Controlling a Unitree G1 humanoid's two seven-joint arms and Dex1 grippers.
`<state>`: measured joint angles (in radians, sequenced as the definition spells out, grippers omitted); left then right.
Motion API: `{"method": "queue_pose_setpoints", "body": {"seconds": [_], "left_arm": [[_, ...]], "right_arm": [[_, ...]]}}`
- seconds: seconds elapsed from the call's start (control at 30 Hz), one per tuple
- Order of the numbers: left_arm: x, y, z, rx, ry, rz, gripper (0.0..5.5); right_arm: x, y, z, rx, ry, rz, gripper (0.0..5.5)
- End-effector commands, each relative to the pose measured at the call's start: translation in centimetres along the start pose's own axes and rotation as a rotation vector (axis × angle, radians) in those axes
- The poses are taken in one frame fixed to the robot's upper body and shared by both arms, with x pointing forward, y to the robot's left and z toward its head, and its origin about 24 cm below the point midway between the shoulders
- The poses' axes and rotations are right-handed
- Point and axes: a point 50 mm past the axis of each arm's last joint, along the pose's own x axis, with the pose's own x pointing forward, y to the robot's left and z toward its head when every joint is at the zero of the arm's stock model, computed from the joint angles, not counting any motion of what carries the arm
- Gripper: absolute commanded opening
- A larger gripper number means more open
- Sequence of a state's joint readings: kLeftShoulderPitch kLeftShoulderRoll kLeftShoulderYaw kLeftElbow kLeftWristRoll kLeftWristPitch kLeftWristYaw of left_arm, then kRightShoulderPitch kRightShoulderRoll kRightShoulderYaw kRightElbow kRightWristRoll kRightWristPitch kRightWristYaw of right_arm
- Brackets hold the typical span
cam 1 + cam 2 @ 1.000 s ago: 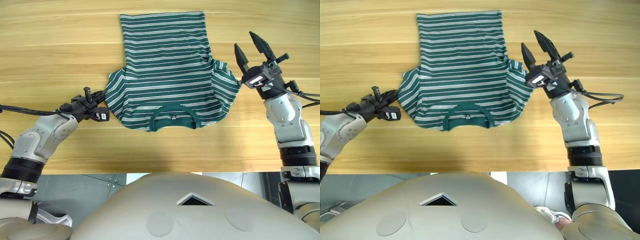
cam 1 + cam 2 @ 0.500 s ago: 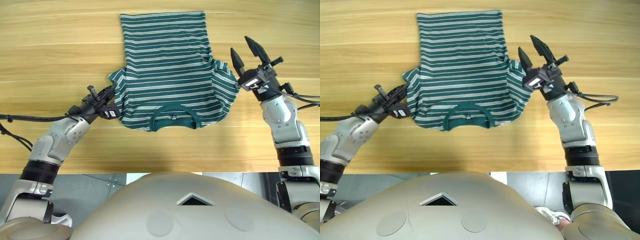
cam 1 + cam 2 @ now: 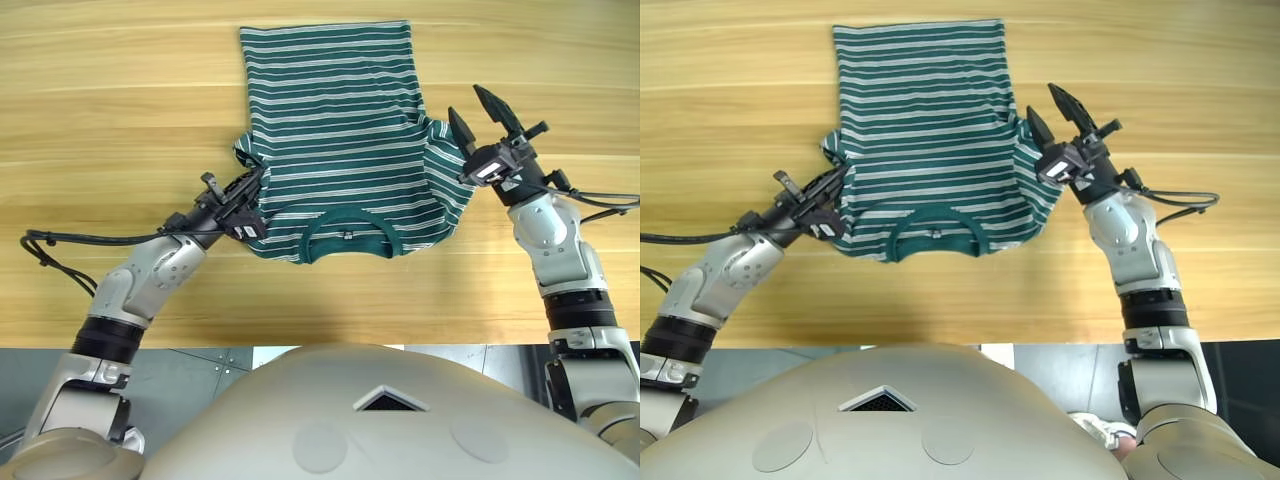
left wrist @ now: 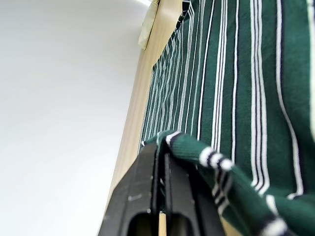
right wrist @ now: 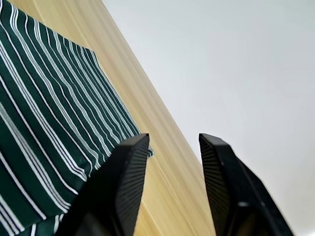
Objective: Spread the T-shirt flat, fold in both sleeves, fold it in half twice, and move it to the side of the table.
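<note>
The likeliest trouble is on the left. The left gripper (image 3: 252,186) has its fingers pressed together on a small bunch of the crumpled left sleeve (image 3: 246,160) of the dark green, white-striped T-shirt (image 3: 330,120). The bite looks thin. I judge that if you carry it toward the ribbed green collar (image 3: 345,222) quickly, the cloth could slip out halfway. If you carry it too low, it could drag the body panel and rumple it.

Mind the right side too. The right gripper (image 3: 467,103) has its fingers spread and grips nothing, just off the outer edge of the wrinkled right sleeve (image 3: 445,175). If you close there without checking depth, you may catch the body layer underneath along with the sleeve, or jab the light wooden table (image 3: 120,100).

The shirt lies on that table with the collar at the edge nearest the robot. The body stretches away beyond the collar, fairly flat, and neither sleeve is folded in yet.

The left forearm runs low over the table from the collar's left, with the wrist aimed at the sleeve. The right forearm rises on the collar's right, wrist cocked, fingers pointing beyond the collar toward the far edge.
</note>
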<state>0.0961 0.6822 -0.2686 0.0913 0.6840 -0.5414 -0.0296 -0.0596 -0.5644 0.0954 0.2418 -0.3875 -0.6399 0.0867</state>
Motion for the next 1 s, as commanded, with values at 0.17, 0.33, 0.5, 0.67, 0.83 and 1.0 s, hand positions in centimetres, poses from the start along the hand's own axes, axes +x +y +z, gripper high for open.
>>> {"method": "queue_pose_setpoints", "body": {"seconds": [0.17,0.33,0.5,0.67,0.83,1.0], "left_arm": [[0.8,-1.7,0.3,-0.013,-0.043,-0.099,0.01],[1.3,-2.7,1.1,-0.103,-0.091,-0.127,0.47],[1.5,-4.3,1.3,-0.144,-0.104,-0.208,1.42],[0.8,-5.8,1.5,-0.179,-0.102,-0.292,2.26],[-0.9,-7.7,0.5,-0.172,-0.034,-0.422,2.99],[-1.7,-6.4,-0.2,-0.148,0.001,-0.362,3.53]], "right_arm": [[0.7,0.3,0.1,-0.007,-0.020,0.004,1.86],[0.8,0.7,0.0,-0.005,-0.019,0.010,1.86],[0.9,0.7,0.0,-0.008,-0.022,0.012,1.86],[0.7,0.5,0.1,-0.024,-0.022,0.015,1.86],[-0.7,-1.7,0.1,-0.145,-0.018,0.022,1.86],[-2.6,-5.3,0.7,-0.255,0.001,-0.029,1.86]]}}
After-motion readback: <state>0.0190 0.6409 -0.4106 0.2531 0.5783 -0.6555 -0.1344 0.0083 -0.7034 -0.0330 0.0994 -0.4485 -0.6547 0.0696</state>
